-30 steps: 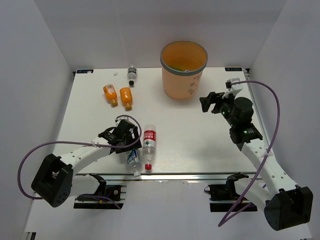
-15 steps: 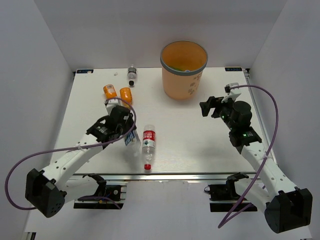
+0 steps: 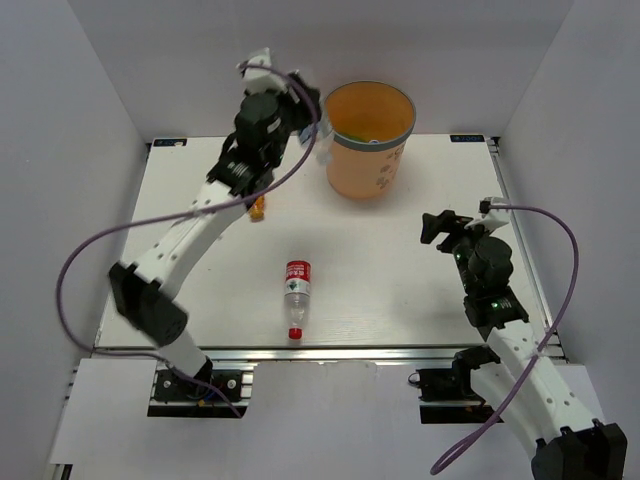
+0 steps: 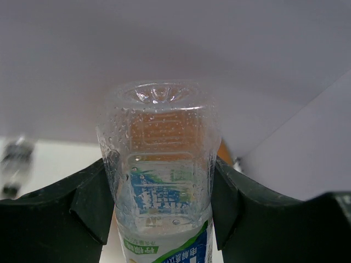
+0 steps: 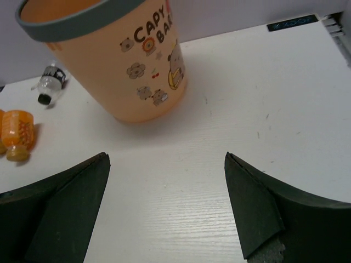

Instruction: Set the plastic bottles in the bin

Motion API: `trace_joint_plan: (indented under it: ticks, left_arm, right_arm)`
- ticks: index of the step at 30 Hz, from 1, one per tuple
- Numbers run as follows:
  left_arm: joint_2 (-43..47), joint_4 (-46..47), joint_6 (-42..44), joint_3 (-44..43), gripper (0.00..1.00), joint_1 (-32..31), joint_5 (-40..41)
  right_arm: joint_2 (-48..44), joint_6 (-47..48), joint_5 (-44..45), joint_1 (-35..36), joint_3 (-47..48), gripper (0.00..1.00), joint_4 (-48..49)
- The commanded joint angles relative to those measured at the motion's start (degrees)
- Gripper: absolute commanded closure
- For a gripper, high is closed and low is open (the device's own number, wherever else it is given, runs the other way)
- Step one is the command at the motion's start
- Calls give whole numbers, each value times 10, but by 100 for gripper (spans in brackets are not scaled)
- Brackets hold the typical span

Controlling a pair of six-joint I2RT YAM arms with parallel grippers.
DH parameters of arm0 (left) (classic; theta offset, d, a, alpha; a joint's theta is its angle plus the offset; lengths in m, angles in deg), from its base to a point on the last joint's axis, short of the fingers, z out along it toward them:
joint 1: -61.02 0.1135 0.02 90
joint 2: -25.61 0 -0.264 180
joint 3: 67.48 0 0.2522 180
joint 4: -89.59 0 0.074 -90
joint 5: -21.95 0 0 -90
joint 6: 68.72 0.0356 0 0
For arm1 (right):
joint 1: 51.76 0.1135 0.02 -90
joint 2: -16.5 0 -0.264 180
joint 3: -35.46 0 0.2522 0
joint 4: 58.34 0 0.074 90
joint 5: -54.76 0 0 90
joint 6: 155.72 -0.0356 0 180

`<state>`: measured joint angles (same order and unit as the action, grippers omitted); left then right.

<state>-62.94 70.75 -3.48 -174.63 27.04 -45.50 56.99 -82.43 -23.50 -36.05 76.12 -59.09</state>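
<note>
My left gripper (image 3: 312, 128) is raised beside the left rim of the orange bin (image 3: 368, 150) and is shut on a clear bottle with a blue-white label (image 3: 323, 150). The left wrist view shows that bottle (image 4: 160, 164) base outward, pinched between both black fingers (image 4: 90, 203). A red-labelled bottle (image 3: 296, 294) lies on the table near the front. An orange bottle (image 3: 257, 208) peeks out under the left arm. My right gripper (image 3: 450, 222) hovers open and empty right of the bin (image 5: 109, 60). Its view shows a grey-labelled bottle (image 5: 50, 82) and an orange bottle (image 5: 19, 134).
The white table (image 3: 400, 280) sits between grey walls, with a metal rail along its front edge. The left arm stretches diagonally over the back left of the table and hides part of it. Something lies inside the bin, barely visible.
The left arm has carried the blue-white bottle from the table's front left up and back to the bin's left rim. The right arm has drawn back toward the near right.
</note>
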Motion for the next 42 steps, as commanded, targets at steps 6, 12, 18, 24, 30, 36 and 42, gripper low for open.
trace_joint_plan:
  ticks: [6, 12, 18, 24, 30, 36, 42]
  left_arm:
    - [-288, 125, 45, -360, 46, -3, -59]
    - [-406, 257, 30, -410, 45, -3, -5]
    - [-474, 266, 64, -434, 24, -3, 14]
    - [-428, 218, 69, -430, 2, -3, -3]
    - [-329, 128, 102, -395, 2, -2, 21]
    - [-156, 35, 148, -206, 2, 5, 94]
    - [52, -85, 5, 127, 2, 112, 119]
  right_arm:
    - [-54, -4, 88, -7, -17, 11, 22]
    - [-46, 5, 86, -7, -15, 11, 17]
    - [-28, 13, 64, -8, -14, 11, 19]
    - [-13, 26, -42, -7, 2, 11, 25]
    - [32, 17, -143, 16, 55, 11, -24]
    - [99, 27, -58, 170, 101, 11, -55]
    - [210, -20, -29, 277, 158, 11, -91]
